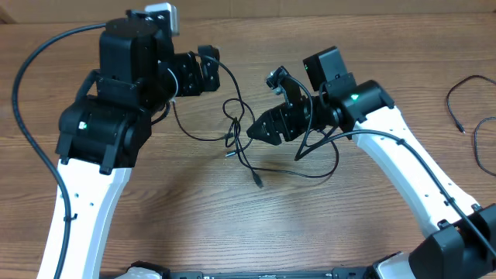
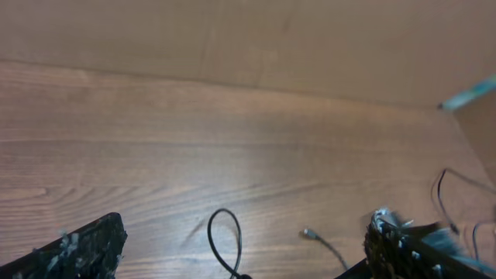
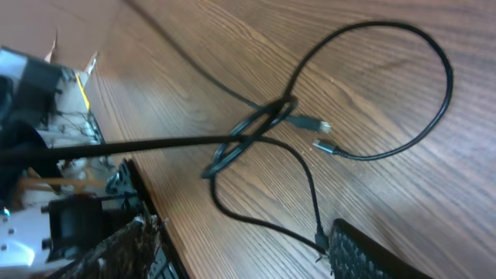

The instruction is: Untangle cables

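Right fingers [image 3: 373, 253] beside tangled cables [image 3: 256, 130]

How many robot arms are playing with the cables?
2. The left arm comes in from the table's left side, the right arm from its right side; both reach the cables in the middle. No others show.

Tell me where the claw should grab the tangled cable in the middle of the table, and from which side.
Take the tangled cable on the short stretch just behind its silvery plug end, clear of the crossing. Come straight down from above, closing across the strand: it lies flat on the table, and that end looks free.
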Controlling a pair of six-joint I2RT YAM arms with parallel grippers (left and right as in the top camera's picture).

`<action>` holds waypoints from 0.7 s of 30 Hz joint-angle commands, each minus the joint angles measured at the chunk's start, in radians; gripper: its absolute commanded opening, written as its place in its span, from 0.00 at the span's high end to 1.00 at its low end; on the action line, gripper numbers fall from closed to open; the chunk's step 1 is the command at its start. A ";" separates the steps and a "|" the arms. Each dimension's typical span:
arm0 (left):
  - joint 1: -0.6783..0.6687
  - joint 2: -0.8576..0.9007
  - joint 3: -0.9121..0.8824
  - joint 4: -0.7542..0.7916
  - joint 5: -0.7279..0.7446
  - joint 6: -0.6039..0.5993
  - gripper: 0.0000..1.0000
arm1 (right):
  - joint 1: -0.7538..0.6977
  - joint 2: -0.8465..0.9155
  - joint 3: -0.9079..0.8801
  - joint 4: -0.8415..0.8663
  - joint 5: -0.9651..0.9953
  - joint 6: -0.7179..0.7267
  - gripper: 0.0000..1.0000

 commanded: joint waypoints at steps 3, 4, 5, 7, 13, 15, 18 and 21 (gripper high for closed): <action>0.004 -0.018 0.063 0.008 -0.038 -0.055 0.03 | 0.001 -0.001 -0.084 0.088 0.015 0.200 0.31; 0.004 -0.018 0.065 0.007 -0.037 -0.061 0.03 | 0.001 -0.001 -0.093 0.103 0.015 0.220 0.30; 0.004 -0.018 0.065 0.007 -0.035 -0.065 0.03 | 0.001 -0.001 -0.099 0.116 0.015 0.246 0.31; 0.002 -0.018 0.065 0.007 -0.017 -0.069 0.03 | 0.001 -0.001 -0.105 0.145 0.016 0.303 0.31; 0.002 -0.018 0.065 0.000 0.027 -0.069 0.03 | 0.017 -0.001 -0.106 0.206 0.016 0.464 0.31; 0.002 -0.018 0.065 0.000 0.035 -0.069 0.03 | 0.035 -0.001 -0.106 0.216 0.040 0.509 0.31; 0.002 -0.018 0.065 0.000 0.062 -0.069 0.03 | 0.078 -0.001 -0.107 0.216 0.184 0.658 0.31; 0.002 -0.018 0.065 0.000 0.068 -0.068 0.03 | 0.137 -0.001 -0.127 0.264 0.261 0.797 0.31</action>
